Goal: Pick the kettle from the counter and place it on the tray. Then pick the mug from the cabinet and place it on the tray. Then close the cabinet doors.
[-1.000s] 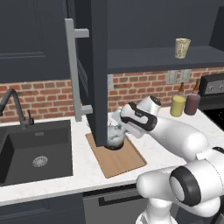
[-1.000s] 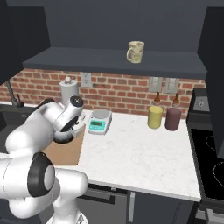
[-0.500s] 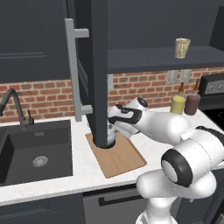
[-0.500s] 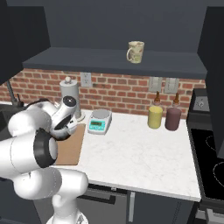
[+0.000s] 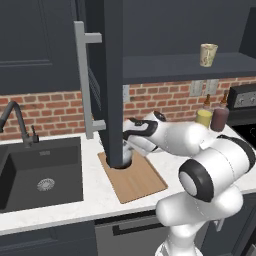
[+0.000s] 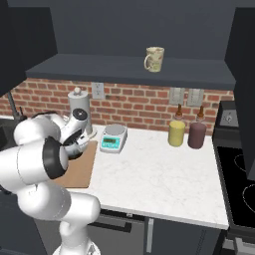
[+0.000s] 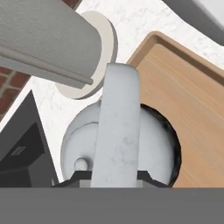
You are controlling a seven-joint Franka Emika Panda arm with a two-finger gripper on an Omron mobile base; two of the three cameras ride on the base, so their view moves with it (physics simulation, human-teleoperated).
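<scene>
White marbled table (image 6: pixel 164 174) is being viewed beneath a brick backsplash, with a black sink (image 5: pixel 37 172) set into it on the left side. The tray (image 5: pixel 134 176) is lying flat on the table beside that sink. The kettle (image 7: pixel 127 140) is being seen from the hand view standing at the tray's near corner, its base over the wood and its pale handle arching across the lid; in the left base view it is largely hidden behind the open cabinet door (image 5: pixel 114 80). The gripper (image 5: pixel 131 141) is being held right at the kettle, the fingers narrowly set about that handle. Whether the grip is being kept or eased off cannot be told from these views. The paper-towel roll (image 6: pixel 79 112) is standing just beside the tray.

The first step is judged to be at or near completion: the kettle appears to be resting on the tray, with release not yet confirmed. The mug (image 6: pixel 154 59) is sitting upright on the cabinet shelf (image 6: pixel 129 69), untouched and well apart from the arm. The cabinet doors are standing open. Remaining work is assessed as: freeing the kettle, fetching the mug to the tray, and closing both doors.
</scene>
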